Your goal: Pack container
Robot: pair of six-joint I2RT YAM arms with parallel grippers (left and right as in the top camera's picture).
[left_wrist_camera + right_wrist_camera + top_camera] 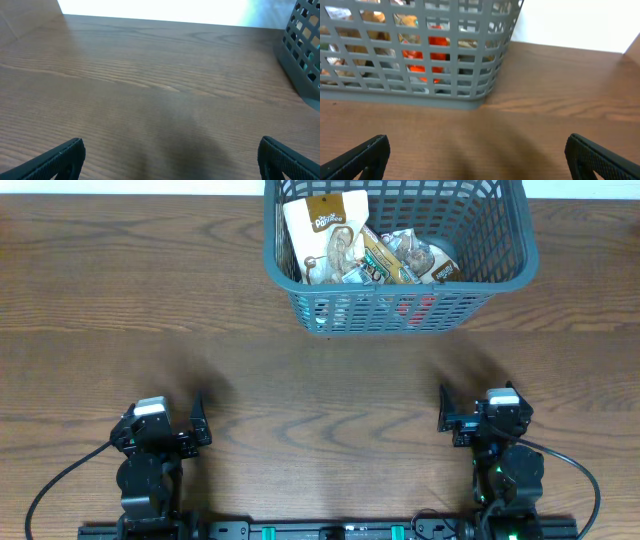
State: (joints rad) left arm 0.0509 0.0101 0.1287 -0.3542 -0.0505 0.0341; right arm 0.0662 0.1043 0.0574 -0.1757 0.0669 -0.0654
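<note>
The container (500,275), a dark grey-blue lattice basket, stands at the back of the wooden table, right of centre. It holds several snack packets: a tan pouch (325,230) leaning at the left, clear and green packets (410,258) beside it, and something red low at the front (415,307). In the right wrist view the container (470,100) fills the upper left, with red and orange packets behind the slots. Its corner shows in the left wrist view (300,60). My left gripper (170,160) and right gripper (477,157) are open and empty, near the front edge, far from the container.
Both arms (150,450) (500,440) rest at the front of the table on a black rail. Bare wood lies between them and the container. A white wall edge shows behind the table.
</note>
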